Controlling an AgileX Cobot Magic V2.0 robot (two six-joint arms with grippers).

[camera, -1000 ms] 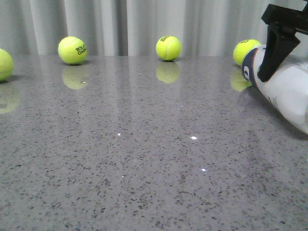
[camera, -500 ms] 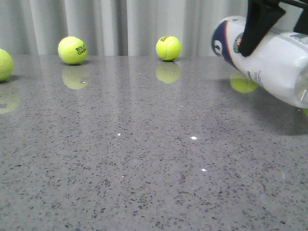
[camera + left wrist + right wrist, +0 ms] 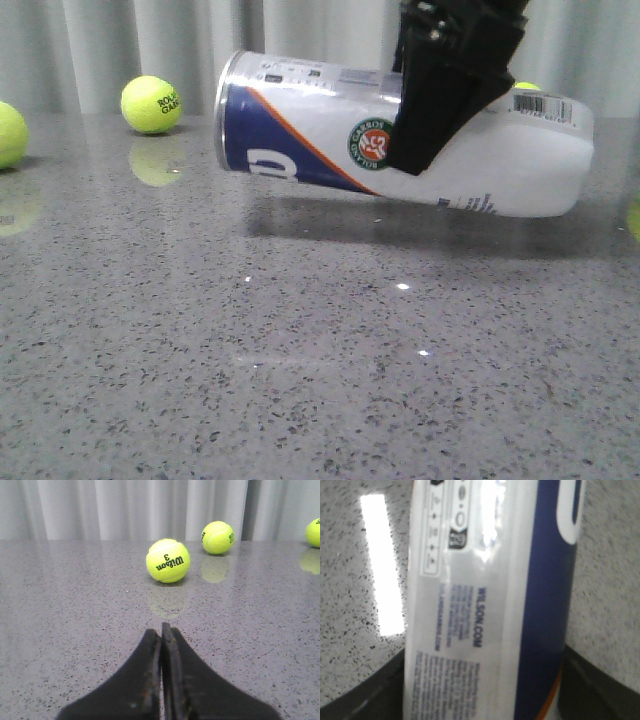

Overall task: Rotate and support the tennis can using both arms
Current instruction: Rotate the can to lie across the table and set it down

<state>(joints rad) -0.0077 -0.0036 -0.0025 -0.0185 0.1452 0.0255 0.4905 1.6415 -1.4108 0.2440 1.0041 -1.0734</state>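
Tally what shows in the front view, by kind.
tennis can: 1
tennis balls: 3 (left edge, lettered one, sliver above the can)
right gripper: 1
Total: 5
The yellow sliver at the right edge is not counted, since I can't tell what it is.

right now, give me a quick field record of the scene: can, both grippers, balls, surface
tennis can: lying roughly horizontal, lifted off the table, silver rim end toward the left of the front view
right gripper: shut on the tennis can near its middle, beside the Roland Garros badge
left gripper: fingers closed together, holding nothing, low over the table
tennis balls: Wilson 3 ball ahead of the left gripper; others near the curtain
table: grey speckled stone, glossy
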